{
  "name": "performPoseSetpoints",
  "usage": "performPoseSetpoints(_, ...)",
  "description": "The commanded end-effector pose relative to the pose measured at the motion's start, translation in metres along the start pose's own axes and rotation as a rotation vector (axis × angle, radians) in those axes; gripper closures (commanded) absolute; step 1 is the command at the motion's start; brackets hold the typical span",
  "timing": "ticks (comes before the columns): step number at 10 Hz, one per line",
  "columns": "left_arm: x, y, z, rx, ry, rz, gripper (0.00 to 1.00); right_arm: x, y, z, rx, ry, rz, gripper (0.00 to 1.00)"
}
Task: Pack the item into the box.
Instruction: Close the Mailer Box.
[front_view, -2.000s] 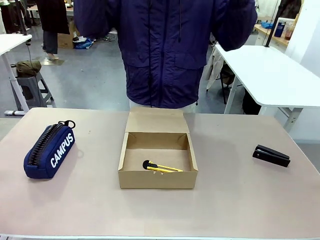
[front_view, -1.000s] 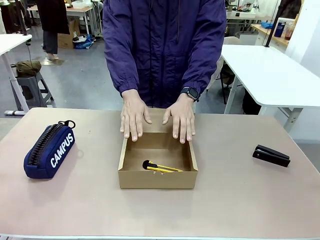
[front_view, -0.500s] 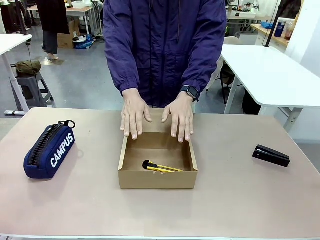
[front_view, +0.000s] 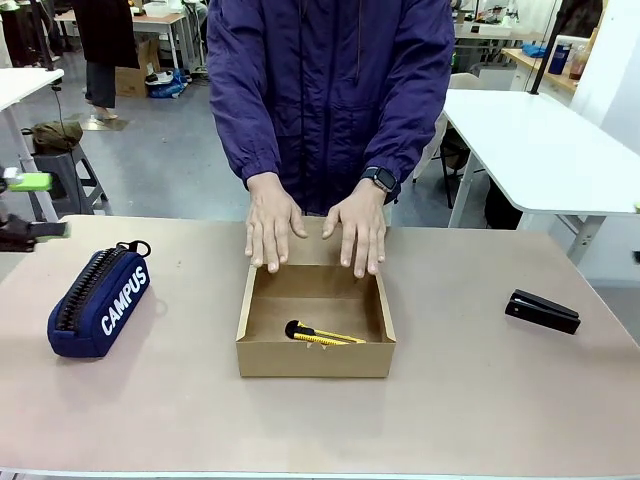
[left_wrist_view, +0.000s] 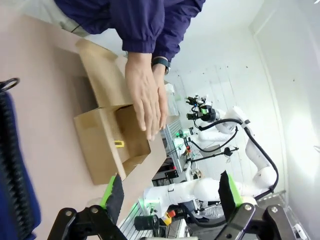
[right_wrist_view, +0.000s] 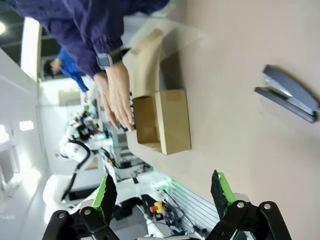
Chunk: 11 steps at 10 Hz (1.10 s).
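One beige table (front_view: 500, 400) carries everything. A person in a navy jacket (front_view: 330, 90) stands at its far edge, with one hand (front_view: 270, 230) and the other hand (front_view: 358, 232) held in the air above the flap lid at the far rim of the brown cardboard box (front_view: 315, 360).

The left gripper (left_wrist_view: 170, 195) has its fingers spread with nothing between them, and the box lies well beyond their tips. The right gripper (right_wrist_view: 163, 195) is likewise spread and empty, and the box lies far ahead, between the lines of its two fingers.

A navy pencil case (front_view: 98, 300), lettered "CAMPUS" in white, sits close beside one left-gripper finger. A black stapler (front_view: 542, 311) lies well beyond one right-gripper fingertip, off to that side. The yellow utility knife (front_view: 325, 335) lies inside the open box, near its front wall.
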<state>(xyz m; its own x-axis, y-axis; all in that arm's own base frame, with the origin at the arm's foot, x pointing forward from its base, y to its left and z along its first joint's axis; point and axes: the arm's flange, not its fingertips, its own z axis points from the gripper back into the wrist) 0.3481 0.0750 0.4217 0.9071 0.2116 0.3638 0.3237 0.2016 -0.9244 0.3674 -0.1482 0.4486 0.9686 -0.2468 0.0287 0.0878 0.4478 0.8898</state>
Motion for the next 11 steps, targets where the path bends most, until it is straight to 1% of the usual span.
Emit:
performPoseSetpoints(1,0.009,-0.004,-0.035,0.02,-0.035,-0.037,0.0,0.013,0.027,-0.04,-0.047,0.032,0.044,0.0)
performPoseSetpoints(3,0.024,-0.004,-0.086,0.113,-0.074,-0.061,0.0,0.029,0.05,-0.102,-0.096,0.076,0.101,0.0)
performPoseSetpoints(4,0.034,0.0,-0.11,0.139,-0.05,-0.076,0.0,0.036,0.053,-0.135,-0.118,0.114,0.115,0.0)
performPoseSetpoints(5,0.045,0.008,-0.132,0.156,-0.012,-0.077,0.0,0.049,0.053,-0.167,-0.113,0.125,0.125,0.0)
performPoseSetpoints(6,0.056,0.022,-0.158,0.168,0.044,-0.064,0.0,0.063,0.054,-0.2,-0.081,0.142,0.147,0.0)
performPoseSetpoints(7,0.062,0.035,-0.177,0.188,0.058,-0.052,0.0,0.072,0.055,-0.227,-0.06,0.106,0.115,0.0)
performPoseSetpoints(8,0.065,0.045,-0.192,0.224,0.056,-0.047,0.0,0.079,0.054,-0.248,-0.044,0.103,0.108,0.0)
performPoseSetpoints(9,0.07,0.057,-0.203,0.284,0.057,-0.051,0.0,0.085,0.053,-0.266,-0.021,0.071,0.1,0.0)
performPoseSetpoints(10,0.076,0.072,-0.21,0.338,0.065,-0.055,0.0,0.09,0.046,-0.284,0.011,0.083,0.068,0.0)
performPoseSetpoints(11,0.08,0.084,-0.213,0.376,0.073,-0.067,0.0,0.096,0.037,-0.295,0.001,0.102,0.059,0.0)
